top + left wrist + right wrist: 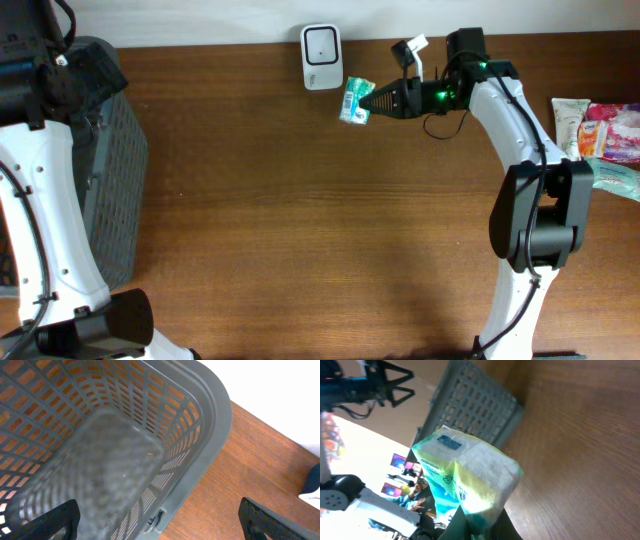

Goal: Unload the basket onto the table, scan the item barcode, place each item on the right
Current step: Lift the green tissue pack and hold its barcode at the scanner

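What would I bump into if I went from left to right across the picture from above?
First the grey basket, then the white scanner, then the green packet pinched in the right tool, and last the pile of packets at the right edge.

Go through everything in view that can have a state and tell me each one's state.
Green and white soft packet: gripped, held up beside the white box-shaped scanner.
Right gripper: shut on the packet.
Grey slotted plastic basket: upright, empty where visible.
Left gripper: open, empty, above the basket.
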Robot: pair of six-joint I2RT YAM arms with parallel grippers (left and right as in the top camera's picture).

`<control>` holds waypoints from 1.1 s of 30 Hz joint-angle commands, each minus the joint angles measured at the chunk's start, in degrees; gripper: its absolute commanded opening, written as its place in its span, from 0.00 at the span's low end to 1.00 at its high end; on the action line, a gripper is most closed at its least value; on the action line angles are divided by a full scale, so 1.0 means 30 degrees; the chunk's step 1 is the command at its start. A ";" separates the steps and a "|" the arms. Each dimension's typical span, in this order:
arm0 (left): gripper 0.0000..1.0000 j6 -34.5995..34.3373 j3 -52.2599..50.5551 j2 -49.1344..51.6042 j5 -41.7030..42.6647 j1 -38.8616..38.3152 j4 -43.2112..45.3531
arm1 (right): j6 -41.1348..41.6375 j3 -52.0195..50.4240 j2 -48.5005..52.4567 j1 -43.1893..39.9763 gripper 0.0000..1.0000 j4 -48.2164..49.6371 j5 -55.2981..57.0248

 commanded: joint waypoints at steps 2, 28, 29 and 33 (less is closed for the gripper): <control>0.99 -0.0117 0.0182 -0.0306 -0.0138 0.0066 0.0036 | -0.0437 0.0284 -0.0525 0.0350 0.04 0.0073 -0.1428; 0.99 -0.0117 0.0182 -0.0306 -0.0138 0.0066 0.0036 | -0.8087 0.0911 0.2353 0.6098 0.04 2.0400 3.2028; 0.99 -0.0117 0.0182 -0.0306 -0.0138 0.0066 0.0036 | -0.8546 0.0911 0.2878 0.6113 0.04 2.1107 3.2028; 0.99 -0.0117 0.0182 -0.0306 -0.0138 0.0066 0.0036 | -0.8845 0.0933 0.4473 0.6113 0.04 2.3066 3.1372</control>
